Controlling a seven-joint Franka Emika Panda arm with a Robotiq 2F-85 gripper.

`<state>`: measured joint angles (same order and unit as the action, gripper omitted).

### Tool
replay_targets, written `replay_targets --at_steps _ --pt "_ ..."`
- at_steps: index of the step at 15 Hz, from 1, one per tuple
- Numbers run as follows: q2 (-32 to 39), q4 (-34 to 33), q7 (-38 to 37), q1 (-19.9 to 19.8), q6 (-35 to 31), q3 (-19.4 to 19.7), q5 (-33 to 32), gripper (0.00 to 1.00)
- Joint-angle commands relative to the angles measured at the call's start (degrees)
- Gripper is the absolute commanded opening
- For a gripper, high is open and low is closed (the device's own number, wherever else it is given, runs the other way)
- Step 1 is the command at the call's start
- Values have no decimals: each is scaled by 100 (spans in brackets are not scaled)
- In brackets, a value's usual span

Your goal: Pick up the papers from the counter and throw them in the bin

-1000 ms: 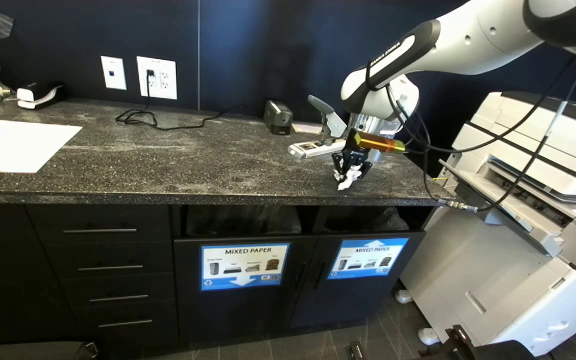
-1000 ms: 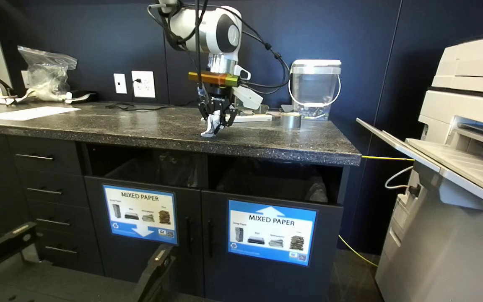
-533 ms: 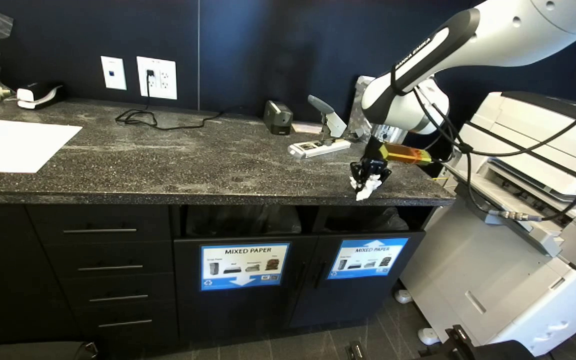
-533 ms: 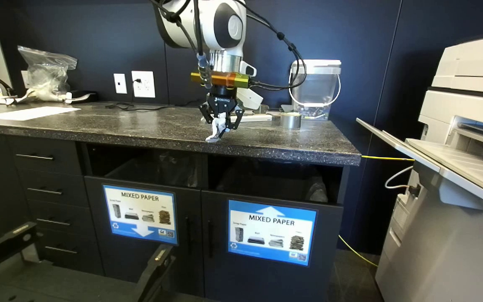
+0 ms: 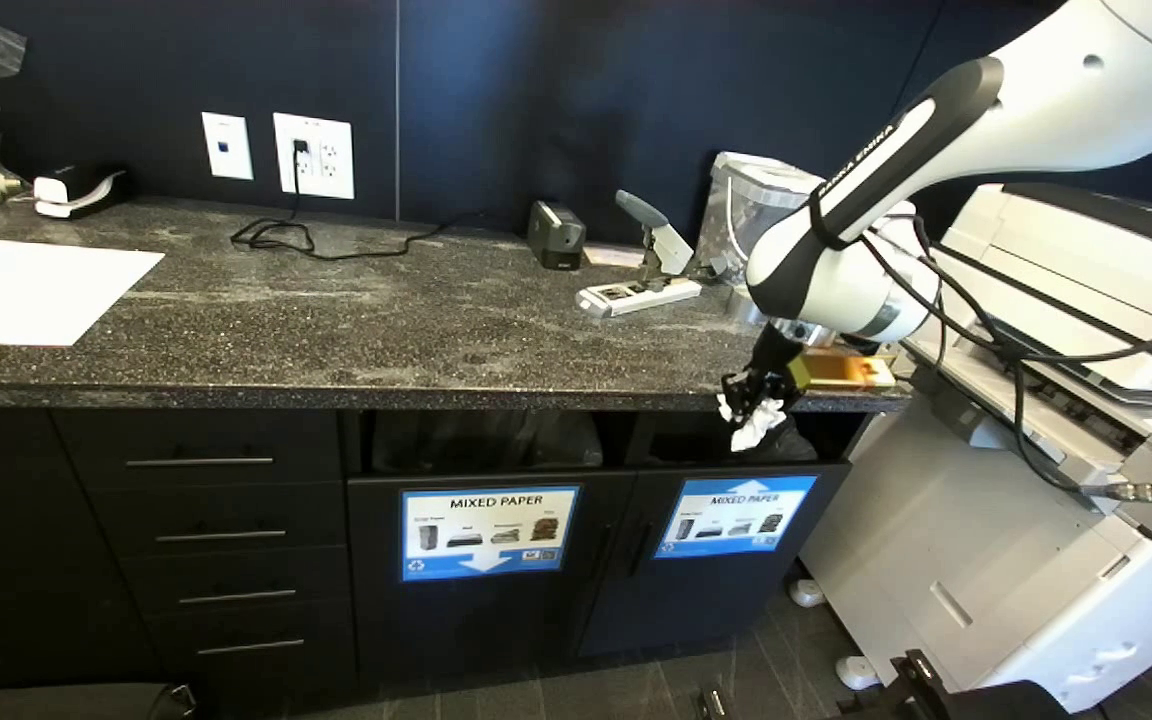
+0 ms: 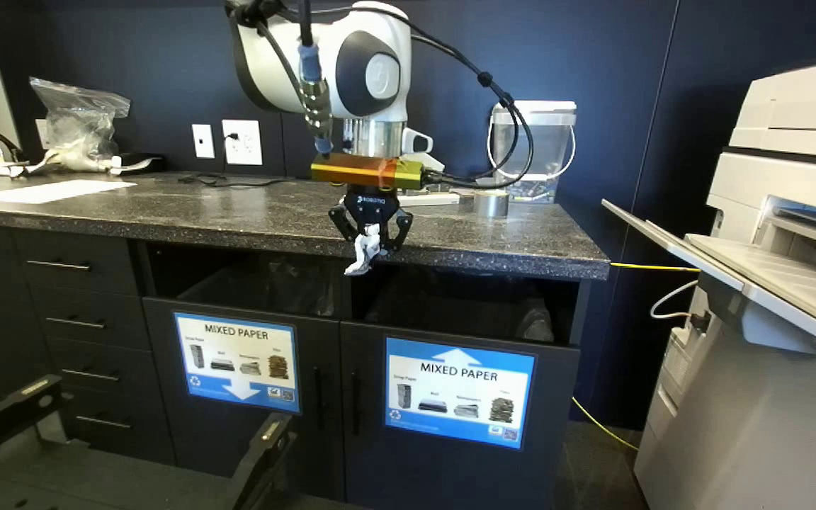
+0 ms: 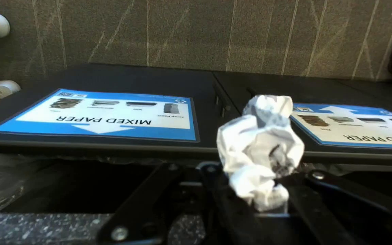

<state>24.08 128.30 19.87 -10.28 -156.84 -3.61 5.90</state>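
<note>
Against a dark blue wall (image 5: pixel 496 110), a speckled tabletop (image 5: pixel 386 335), and a crumpled paper wad (image 7: pixel 260 146) out beyond its front edge.
The fingers (image 6: pixel 402 225) are closed on the paper wad, nearly together, its loose folds jutting past the tips; a firm pinch probably suits such light, crushable stuff. It seems held out there to clear the thick edge and reach a bin opening (image 6: pixel 450 301) under the tabletop, the likely target, since the sign (image 6: pixel 460 392) below reads MIXED PAPER. Farther back, the stapler (image 5: pixel 671 253), tape roll (image 6: pixel 491 204) and lidded bucket (image 6: pixel 534 145) stand toward the wall, presumably to leave working room. A flat white sheet (image 5: pixel 36 292) lies well apart, probably not for this throw.
</note>
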Motion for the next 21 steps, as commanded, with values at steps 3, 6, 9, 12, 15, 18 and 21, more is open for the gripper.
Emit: replay_targets --at_steps 3,6,9,12,15,18,21 --pt "269 733 723 -803 -1498 -797 525 6" --pt "705 790 791 -1382 -2179 -1257 316 7" --pt "1286 701 585 -1761 -3043 -1440 -216 7" --pt "1943 538 181 -1866 -4043 -1279 -1032 6" --pt "2582 248 -386 -1720 -5024 -930 -1688 7" --pt "3161 -210 -965 -1536 -5864 -662 -1980 7" --pt "3604 -724 -1487 -1359 -6511 -505 -2040 6"
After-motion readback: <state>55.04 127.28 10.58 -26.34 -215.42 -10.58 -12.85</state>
